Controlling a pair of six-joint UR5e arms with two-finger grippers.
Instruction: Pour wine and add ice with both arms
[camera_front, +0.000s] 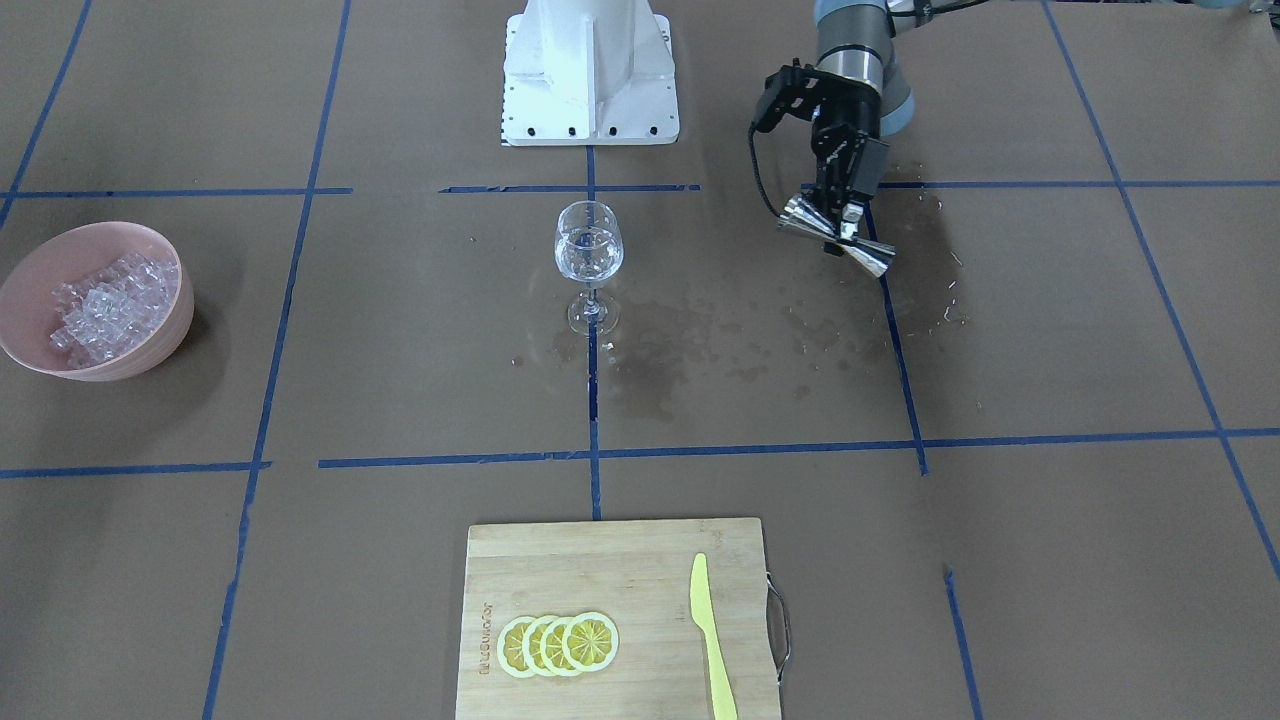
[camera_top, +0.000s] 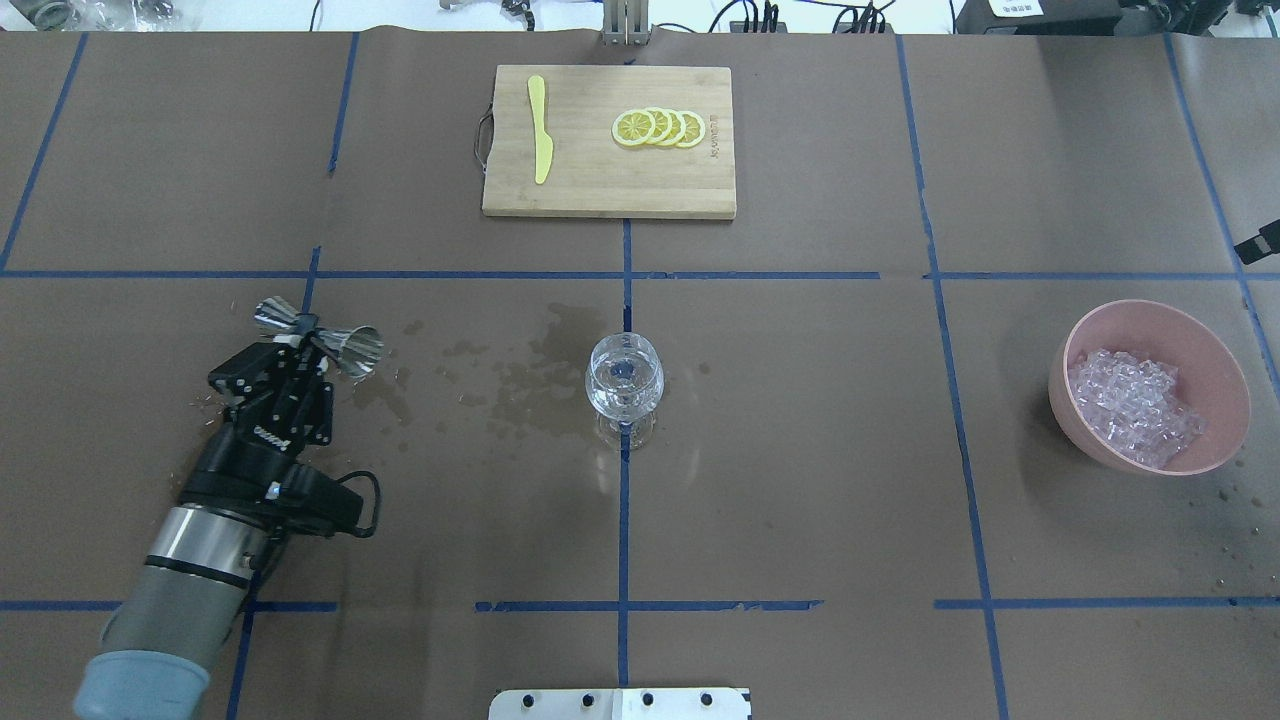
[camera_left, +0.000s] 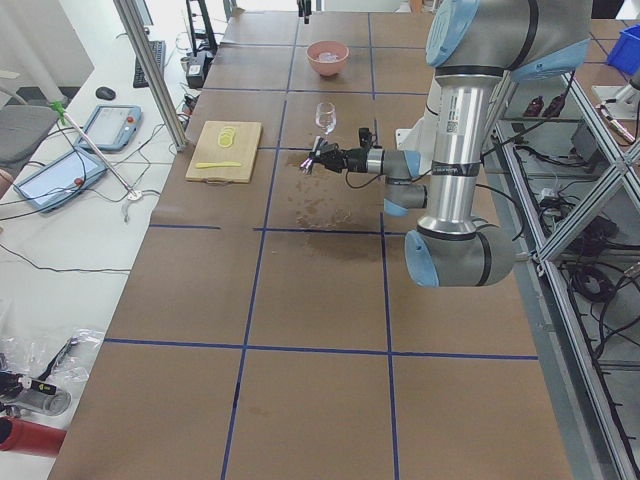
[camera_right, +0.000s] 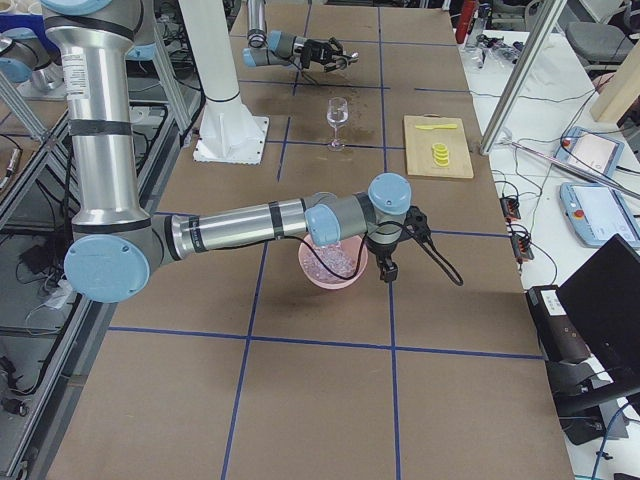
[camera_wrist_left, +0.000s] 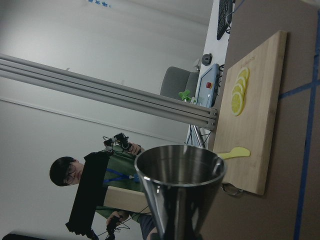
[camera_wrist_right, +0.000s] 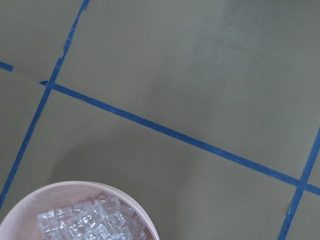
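Now the left hand (camera_front: 838, 226) clamps a steel jigger (camera_front: 872, 258) at its waist, well aside from the wine glass (camera_front: 588, 250). It is probably already emptied, since the wine (camera_front: 587, 266) sits in that glass. The jigger lies almost level, long axis along the bench (camera_front: 1050, 350), one mouth toward the glass. The right hand (camera_right: 386, 266) hangs over the pink bowl (camera_front: 175, 310) of ice (camera_front: 100, 305); I cannot tell whether it is open.

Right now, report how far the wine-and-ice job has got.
Done: the clear stemmed wine glass holds a little clear liquid, with wet splashes on the brown paper. In hand: the left tool grips the double-ended steel jigger, tipped sideways, away from the glass. Left: the clear ice cubes sit in the pink bowl; the right arm hangs by it.
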